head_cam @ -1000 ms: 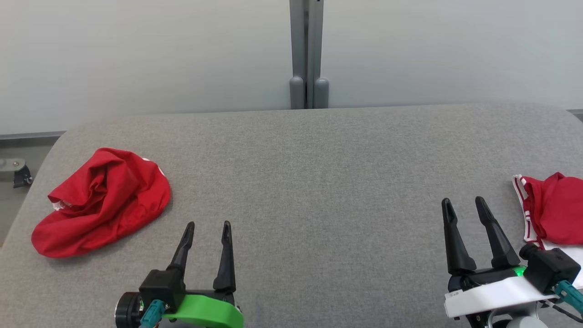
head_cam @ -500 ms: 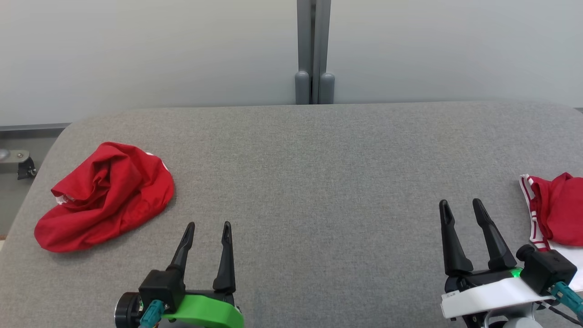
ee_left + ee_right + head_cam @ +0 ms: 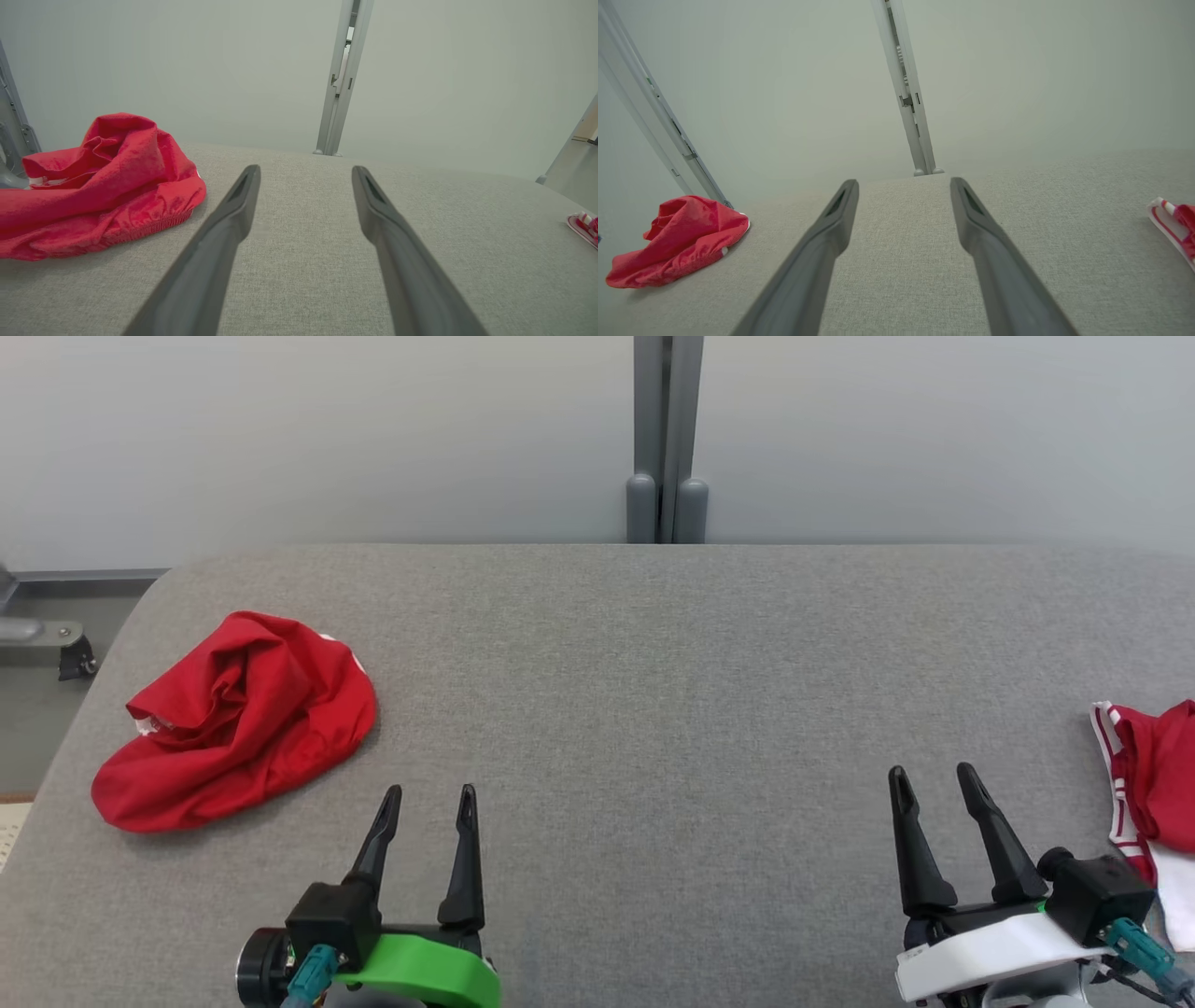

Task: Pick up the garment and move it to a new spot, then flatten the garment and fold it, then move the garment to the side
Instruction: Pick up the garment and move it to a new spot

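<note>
the crumpled red garment (image 3: 238, 719) lies in a heap on the grey desk (image 3: 653, 691), near its left end, short of the rounded far-left corner. the left gripper (image 3: 429, 791) hangs over the desk just right of the heap and nearer the robot, apart from it. its jaws stand wide open and hold nothing. the right gripper (image 3: 932, 771) hangs near the desk's right end, jaws equally wide and empty, beside a second red-and-white garment (image 3: 1153, 784) that runs off the picture's right edge.

seen low from the left wrist, the red garment (image 3: 93, 186) shows a gathered elastic hem and a bit of white among its folds. from the right wrist it sits small and far to the left, well apart from that gripper. the head view takes in a caster (image 3: 75, 663) beyond the desk's left edge and a grey post (image 3: 666, 439) behind its far edge.

between the two grippers the desk's broad middle is bare cloth.

against a second ago the whole head picture has slid rightward, which is the camera turning. the heap keeps its shape and spot, and both jaws are as wide as before.
</note>
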Available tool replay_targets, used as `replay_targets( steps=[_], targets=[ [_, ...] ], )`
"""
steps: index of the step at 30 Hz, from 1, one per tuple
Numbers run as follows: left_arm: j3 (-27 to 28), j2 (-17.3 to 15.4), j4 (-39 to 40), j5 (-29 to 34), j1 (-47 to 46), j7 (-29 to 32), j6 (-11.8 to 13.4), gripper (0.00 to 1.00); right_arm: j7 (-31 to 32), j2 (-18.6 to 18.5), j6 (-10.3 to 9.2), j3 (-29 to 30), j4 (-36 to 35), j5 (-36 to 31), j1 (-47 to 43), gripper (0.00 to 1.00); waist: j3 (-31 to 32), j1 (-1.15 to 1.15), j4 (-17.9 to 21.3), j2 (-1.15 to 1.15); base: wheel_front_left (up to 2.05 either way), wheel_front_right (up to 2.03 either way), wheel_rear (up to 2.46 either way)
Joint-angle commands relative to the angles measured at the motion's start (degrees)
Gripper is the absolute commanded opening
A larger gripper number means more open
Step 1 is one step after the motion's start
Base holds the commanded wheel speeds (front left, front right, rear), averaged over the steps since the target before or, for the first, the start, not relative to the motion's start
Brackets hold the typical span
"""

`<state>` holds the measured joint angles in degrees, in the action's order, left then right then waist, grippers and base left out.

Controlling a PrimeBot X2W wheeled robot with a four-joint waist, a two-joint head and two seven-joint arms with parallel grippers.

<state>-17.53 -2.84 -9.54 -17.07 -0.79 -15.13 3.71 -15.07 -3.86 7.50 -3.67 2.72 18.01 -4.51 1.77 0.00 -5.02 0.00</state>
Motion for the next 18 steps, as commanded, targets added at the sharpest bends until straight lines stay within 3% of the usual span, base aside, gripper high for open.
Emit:
replay_targets(
  steps=[1,18],
  targets=[
    [0.3,-0.1,-0.2,0.1,-1.1,0.0,0.2,1.0,-0.2,-0.1,-0.03,0.1,0.5,-1.5,0.3,1.0,-0.4,0.0,-1.4,0.0,0.0,0.0,0.0],
    [3.9,-0.1,0.4,0.5,-2.9,0.0,0.4,1.0,-0.2,0.7,-0.03,-3.1,1.5,-3.4,3.1,1.0,-2.5,0.0,-15.5,0.0,0.0,0.0,0.0]
  ],
)
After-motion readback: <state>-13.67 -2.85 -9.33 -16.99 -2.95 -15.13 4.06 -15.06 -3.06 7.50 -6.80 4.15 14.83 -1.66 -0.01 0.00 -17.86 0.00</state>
